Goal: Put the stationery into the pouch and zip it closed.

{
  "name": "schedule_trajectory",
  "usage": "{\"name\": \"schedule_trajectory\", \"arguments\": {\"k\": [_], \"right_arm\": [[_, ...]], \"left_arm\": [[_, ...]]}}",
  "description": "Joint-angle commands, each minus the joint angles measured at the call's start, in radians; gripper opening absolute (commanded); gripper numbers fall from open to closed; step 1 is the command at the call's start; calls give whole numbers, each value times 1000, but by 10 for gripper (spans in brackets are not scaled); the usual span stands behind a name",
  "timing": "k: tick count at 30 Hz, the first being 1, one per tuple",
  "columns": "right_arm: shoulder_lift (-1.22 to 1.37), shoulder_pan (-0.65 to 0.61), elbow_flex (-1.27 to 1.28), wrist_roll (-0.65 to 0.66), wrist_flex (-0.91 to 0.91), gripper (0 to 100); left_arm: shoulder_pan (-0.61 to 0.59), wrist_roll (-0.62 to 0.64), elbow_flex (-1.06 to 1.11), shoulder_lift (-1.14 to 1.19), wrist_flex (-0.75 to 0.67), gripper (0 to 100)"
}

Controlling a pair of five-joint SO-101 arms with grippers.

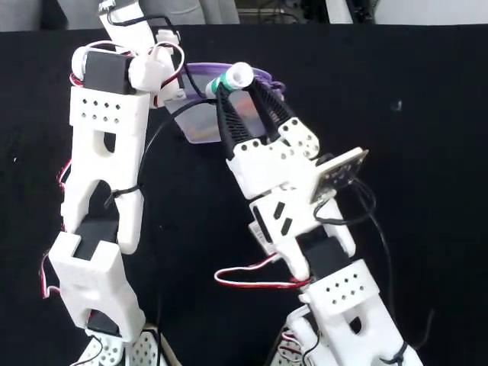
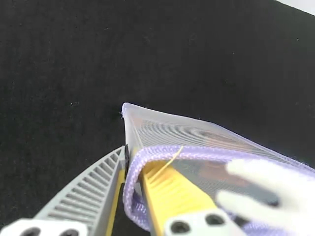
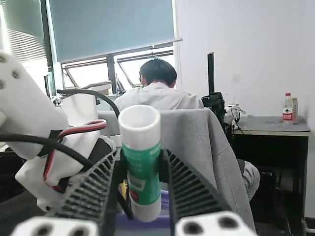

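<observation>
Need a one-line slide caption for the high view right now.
Right gripper holds a glue stick at the mouth of the pouch while the left gripper pinches its purple rim.

An office; blind (image 3: 110,24) over windows (image 3: 142,69); desk (image 3: 270,127); jacket-draped chair (image 3: 197,132).

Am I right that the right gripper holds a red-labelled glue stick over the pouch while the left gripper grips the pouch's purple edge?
No: the glue stick has a green label, not red, as the right wrist view shows. The right gripper holds it over the pouch; the left gripper grips the purple edge.
</observation>
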Motion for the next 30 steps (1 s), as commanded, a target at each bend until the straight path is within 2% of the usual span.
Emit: {"name": "schedule_trajectory", "arguments": {"k": [1,5,16,30], "right_arm": [[102,-15,-12,34,-146,17],[214,-15,-22,34,-222,17],[344,29,-79,31,-227,17],[154,23,-56,29,-190,17]], "left_arm": [[-7,6,19,12,11,30],[-16,6,28,12,11,30],[-27,8,39,3,11,30],[-25,8,39,12,11,30]]}}
